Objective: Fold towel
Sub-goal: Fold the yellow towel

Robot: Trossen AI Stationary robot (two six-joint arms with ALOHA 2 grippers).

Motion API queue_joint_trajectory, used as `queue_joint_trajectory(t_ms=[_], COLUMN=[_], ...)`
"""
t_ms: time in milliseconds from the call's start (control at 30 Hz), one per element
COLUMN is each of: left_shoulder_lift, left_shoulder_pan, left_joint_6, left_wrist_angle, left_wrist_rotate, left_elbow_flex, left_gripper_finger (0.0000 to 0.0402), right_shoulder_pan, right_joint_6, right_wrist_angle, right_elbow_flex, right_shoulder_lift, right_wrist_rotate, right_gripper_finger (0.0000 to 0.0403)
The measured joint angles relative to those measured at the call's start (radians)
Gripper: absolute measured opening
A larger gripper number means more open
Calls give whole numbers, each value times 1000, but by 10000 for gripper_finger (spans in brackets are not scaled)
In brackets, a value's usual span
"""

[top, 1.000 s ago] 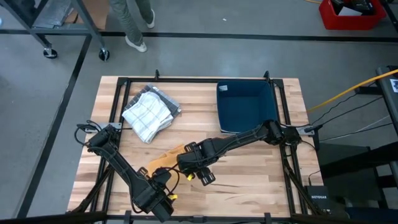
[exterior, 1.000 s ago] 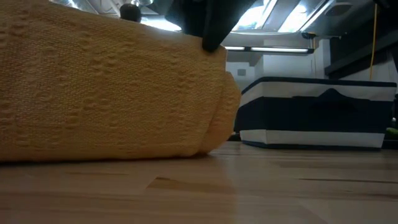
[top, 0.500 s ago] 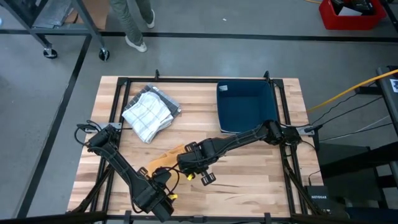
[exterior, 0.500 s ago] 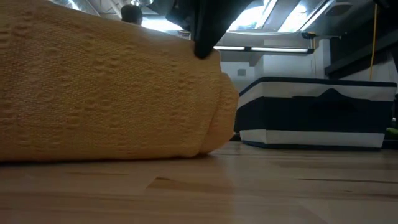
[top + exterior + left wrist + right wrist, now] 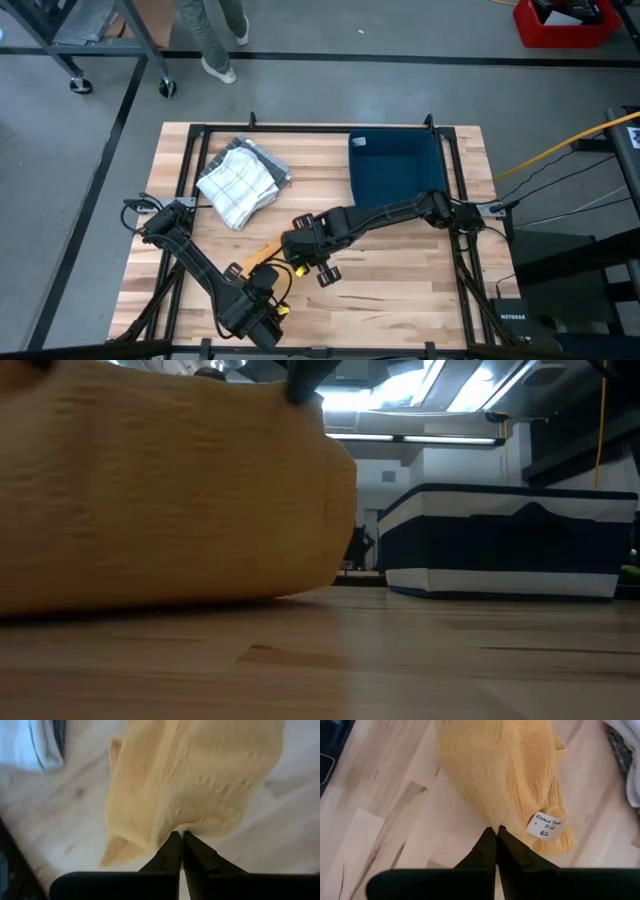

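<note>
On the table [image 5: 400,290], one yellow towel [image 5: 262,254], both grippers' fingers clamped on it, one checked cloth pile [image 5: 240,182], one blue bin [image 5: 394,170]

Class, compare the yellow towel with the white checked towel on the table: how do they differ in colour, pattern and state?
The yellow towel is plain and bears a paper tag; the white checked towel shows a grid pattern. The yellow towel is pinched at its edge by both the left gripper and the right gripper, while the white checked towel lies untouched, folded near the table's far left. Both are cloth towels on the wooden table.
</note>
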Motion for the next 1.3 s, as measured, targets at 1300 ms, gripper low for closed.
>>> queue_joint_trajectory(t_ms=[1300], left_shoulder_lift=[-46], left_shoulder_pan=[121], left_joint_6=[-142], left_wrist_angle=[3], left_wrist_rotate=[-17], left_elbow_flex=[-254], left_gripper_finger=[0], right_shoulder_pan=[-261], right_joint_6=[1], right_wrist_angle=[53], right_elbow_flex=[-2], right_shoulder_lift=[37], right_wrist_rotate=[-193], right_gripper_finger=[2])
